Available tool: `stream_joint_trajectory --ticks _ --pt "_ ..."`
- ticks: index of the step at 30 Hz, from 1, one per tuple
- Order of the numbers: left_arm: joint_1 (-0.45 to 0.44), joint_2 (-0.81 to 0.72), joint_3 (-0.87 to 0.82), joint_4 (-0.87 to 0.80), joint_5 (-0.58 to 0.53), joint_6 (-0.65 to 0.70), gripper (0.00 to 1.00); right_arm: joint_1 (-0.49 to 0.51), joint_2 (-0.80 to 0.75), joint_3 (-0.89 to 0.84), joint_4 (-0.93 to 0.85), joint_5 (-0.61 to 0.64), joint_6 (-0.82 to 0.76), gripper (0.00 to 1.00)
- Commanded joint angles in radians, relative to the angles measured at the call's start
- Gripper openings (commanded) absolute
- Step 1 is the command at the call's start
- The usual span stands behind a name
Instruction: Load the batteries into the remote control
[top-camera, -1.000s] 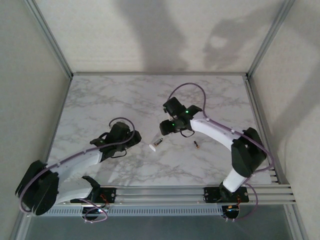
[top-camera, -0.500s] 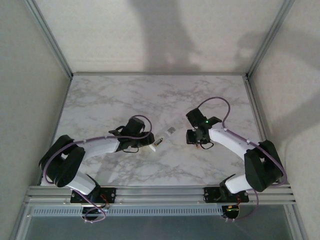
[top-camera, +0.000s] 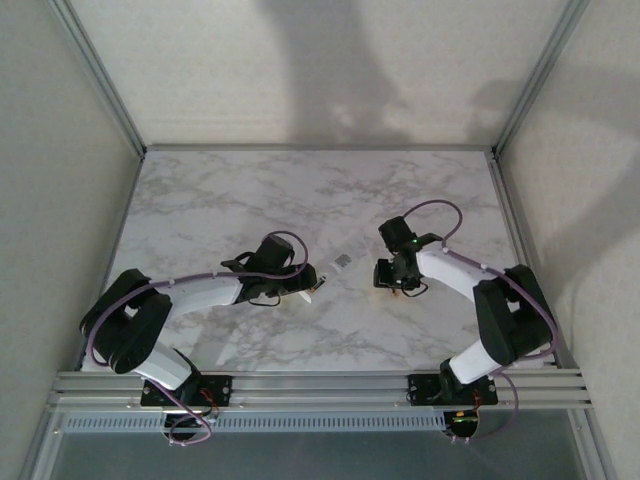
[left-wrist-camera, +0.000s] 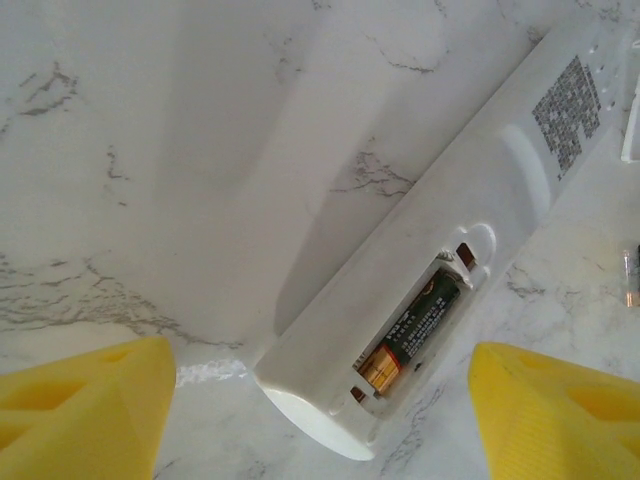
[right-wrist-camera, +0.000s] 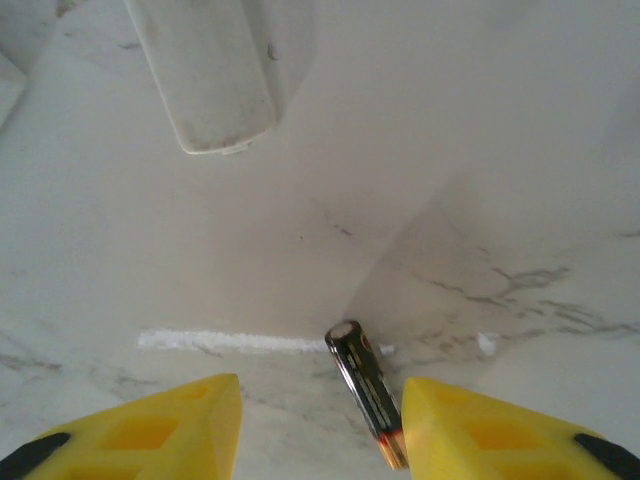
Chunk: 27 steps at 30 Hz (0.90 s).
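Since both arms swung right, the left claw (left-wrist-camera: 320, 405) gapes around the remote (left-wrist-camera: 450, 250); the right claw (right-wrist-camera: 320, 420), open, straddles a battery (right-wrist-camera: 365, 390).

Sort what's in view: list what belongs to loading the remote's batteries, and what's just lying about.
Belongs to the job:
- remote control, back up, compartment open
- battery already seated in the compartment
- loose battery lying on the table

Just there:
- marble table
- metal rail along the near edge
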Motion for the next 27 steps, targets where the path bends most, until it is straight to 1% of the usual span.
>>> stream_joint_trajectory --ticks 1,6,11,15,17,20,22,24,27 --pt "-0.005 -0.04 0.017 -0.031 -0.034 -0.002 0.79 -0.008 0.041 0.038 0.031 -0.032 -0.012 0.48" --pt "-0.004 -0.059 0.007 -0.04 -0.043 -0.005 0.8 -0.007 0.071 0.044 0.045 -0.053 -0.018 0.48" --pt "-0.004 -0.063 -0.003 -0.035 -0.044 -0.009 0.81 -0.005 0.063 0.037 0.061 -0.102 -0.024 0.49" --pt "-0.004 -0.057 -0.003 -0.032 -0.039 -0.007 0.81 0.002 0.053 0.035 0.055 -0.117 -0.026 0.49" --pt "-0.005 -0.055 -0.002 -0.031 -0.038 -0.007 0.81 0.004 0.046 0.035 0.048 -0.111 -0.024 0.51" --pt "-0.004 -0.054 0.0 -0.03 -0.04 -0.007 0.81 0.003 0.024 0.035 0.03 -0.068 -0.012 0.52" --pt "-0.004 -0.054 0.003 -0.034 -0.044 -0.005 0.81 0.004 -0.004 0.039 0.011 -0.037 0.016 0.54" --pt "-0.004 -0.056 0.007 -0.038 -0.052 -0.004 0.82 0.003 -0.039 0.043 -0.024 0.001 0.082 0.56" --pt "-0.004 -0.061 0.012 -0.048 -0.073 0.0 0.86 0.005 -0.1 0.029 -0.053 0.014 0.191 0.56"
